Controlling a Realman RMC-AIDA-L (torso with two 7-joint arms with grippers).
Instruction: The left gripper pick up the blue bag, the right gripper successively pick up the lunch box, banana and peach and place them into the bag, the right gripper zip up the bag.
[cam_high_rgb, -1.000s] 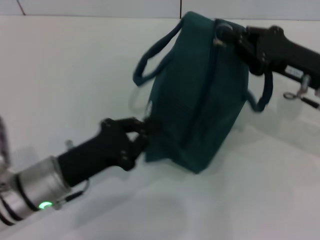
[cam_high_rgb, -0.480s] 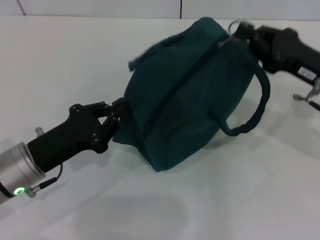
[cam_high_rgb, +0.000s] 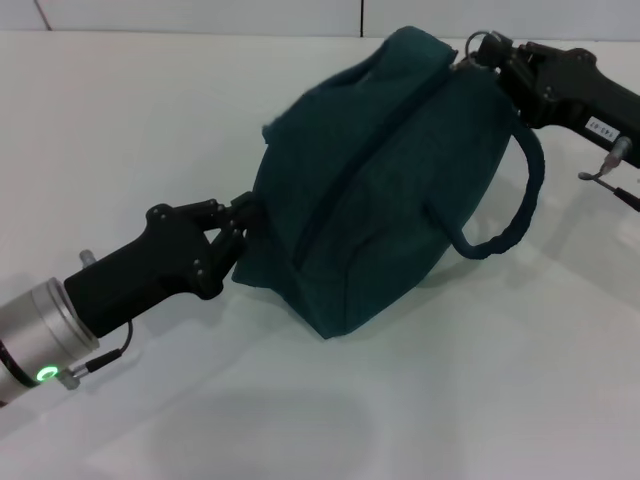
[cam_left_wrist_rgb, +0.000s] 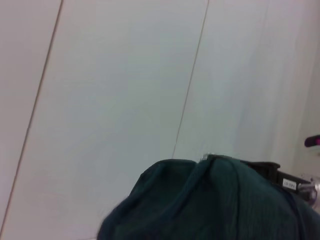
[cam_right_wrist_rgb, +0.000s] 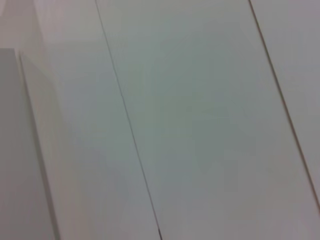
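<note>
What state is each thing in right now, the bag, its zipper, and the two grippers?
Blue bag: lying tilted on the table, looks closed, contents hidden.
Zipper: looks shut along the visible seam; ring pull at the right gripper's end.
Left gripper: slightly open at the bag's near corner.
Right gripper: at the ring pull, grip unclear.
Bag handle: hanging loose on the right side.

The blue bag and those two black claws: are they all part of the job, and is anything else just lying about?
Part of the job:
- blue bag
- left gripper, at the bag's near end
- right gripper, at the bag's far top end by the ring pull

Lying about:
- nothing but the white table
</note>
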